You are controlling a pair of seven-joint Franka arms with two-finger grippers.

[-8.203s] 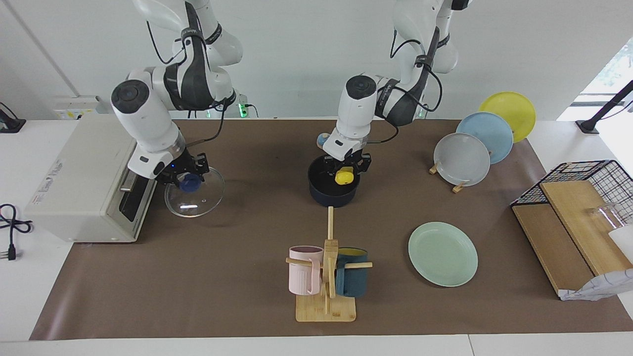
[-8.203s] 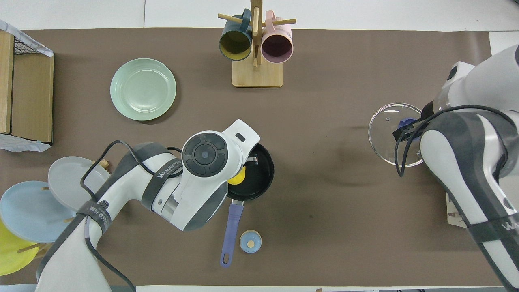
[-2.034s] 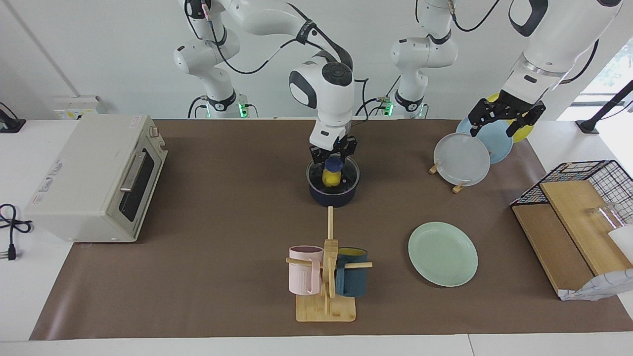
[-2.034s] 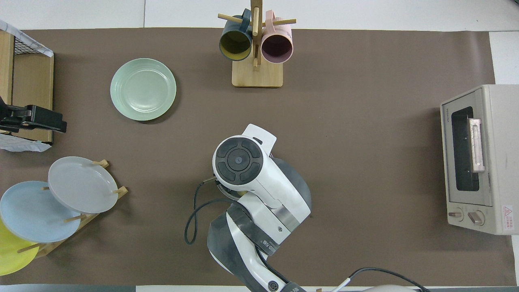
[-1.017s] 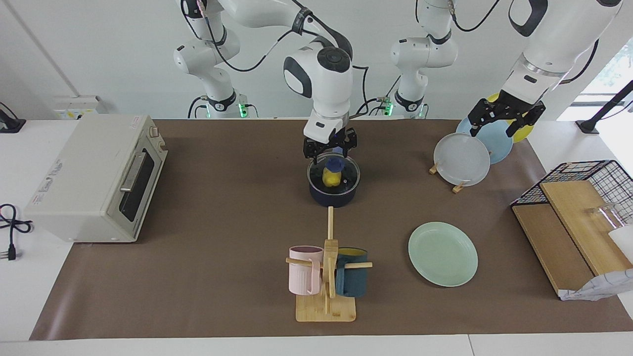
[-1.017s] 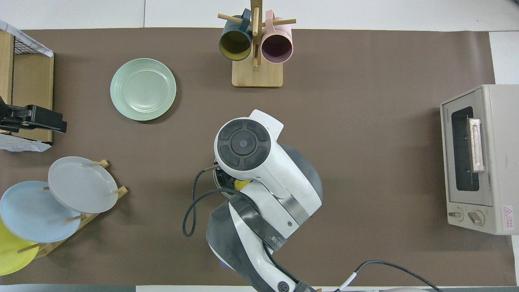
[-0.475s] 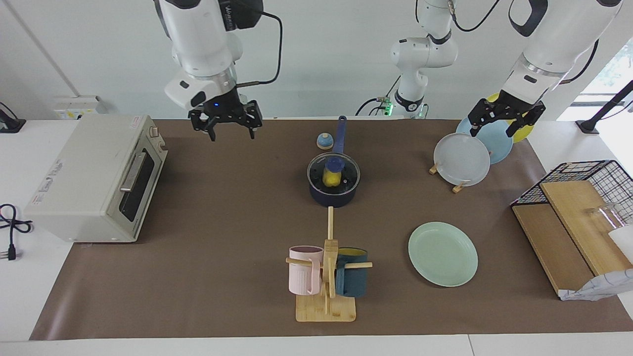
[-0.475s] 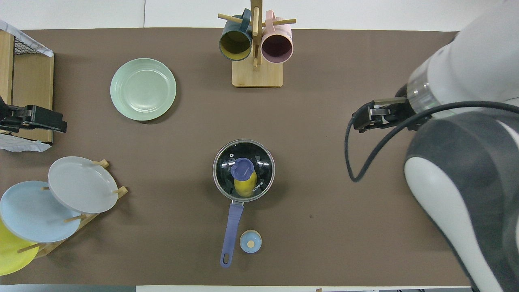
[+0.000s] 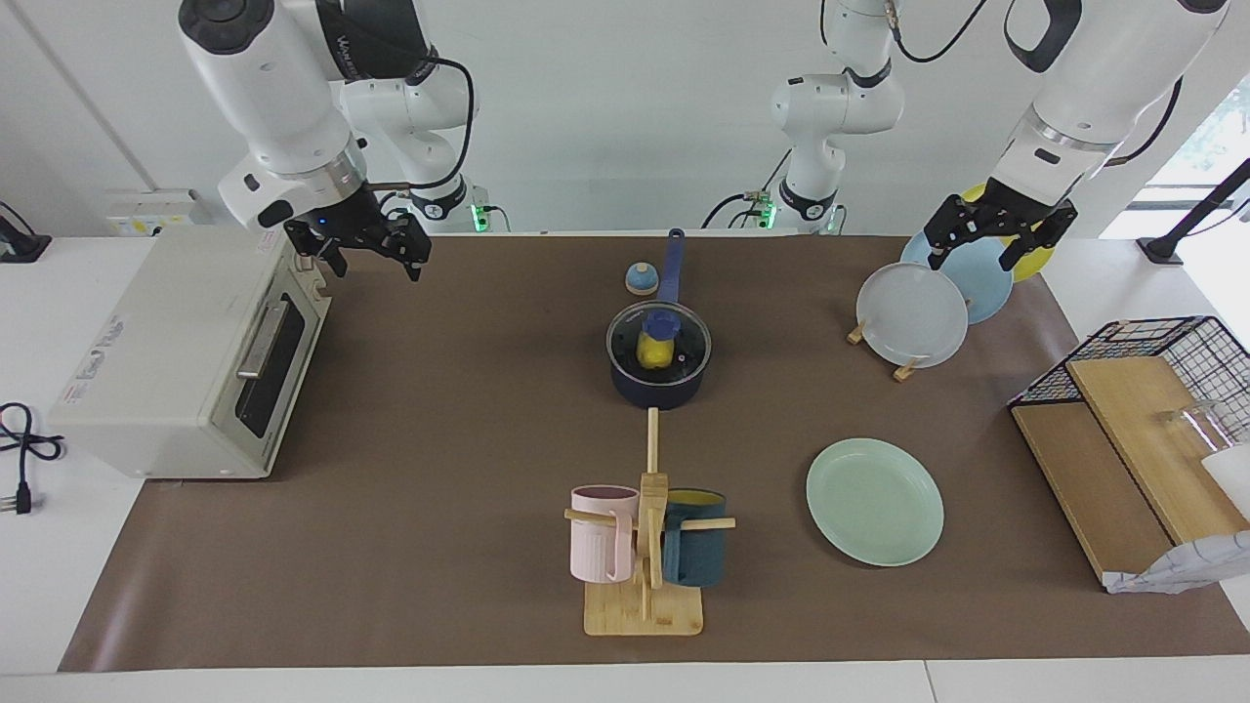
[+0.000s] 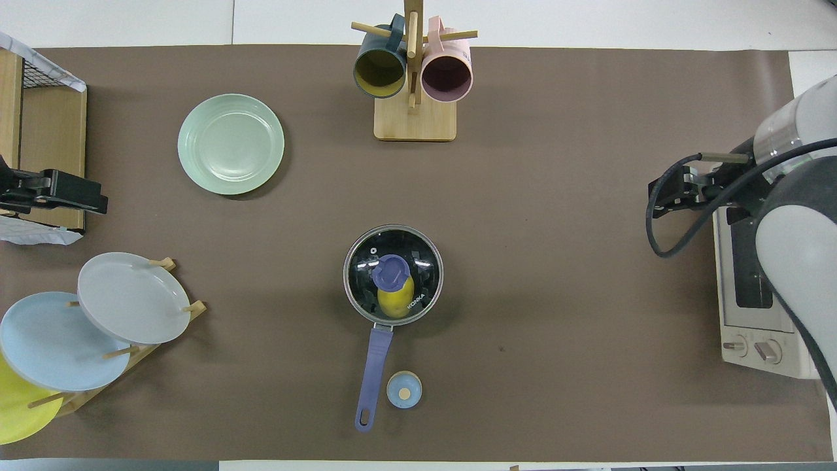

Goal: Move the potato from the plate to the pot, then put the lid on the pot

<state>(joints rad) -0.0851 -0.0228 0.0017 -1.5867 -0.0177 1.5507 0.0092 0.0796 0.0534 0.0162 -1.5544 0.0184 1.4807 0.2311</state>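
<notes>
The dark navy pot (image 9: pixel 659 383) stands mid-table with its long blue handle (image 9: pixel 672 262) pointing toward the robots. The clear glass lid (image 9: pixel 684 344) with its blue knob (image 9: pixel 659 321) sits on the pot. The yellow potato (image 9: pixel 652 352) lies inside and shows through the glass (image 10: pixel 394 302). The mint-green plate (image 9: pixel 874 500) is bare, farther from the robots, toward the left arm's end. My right gripper (image 9: pixel 371 259) is open and empty, up over the table beside the toaster oven. My left gripper (image 9: pixel 986 249) is open and empty, waiting high up near the plate rack.
A toaster oven (image 9: pixel 166 361) stands at the right arm's end. A mug tree (image 9: pixel 645 547) with a pink and a teal mug is farther from the robots than the pot. A small blue-topped bell (image 9: pixel 640 279) sits beside the pot's handle. A plate rack (image 9: pixel 913 312) and a wire basket (image 9: pixel 1162 356) stand at the left arm's end.
My right gripper let go of the lid's knob, rose off the pot and swung toward the toaster oven. The lid stays on the pot. The left arm has moved up and over to the plate rack.
</notes>
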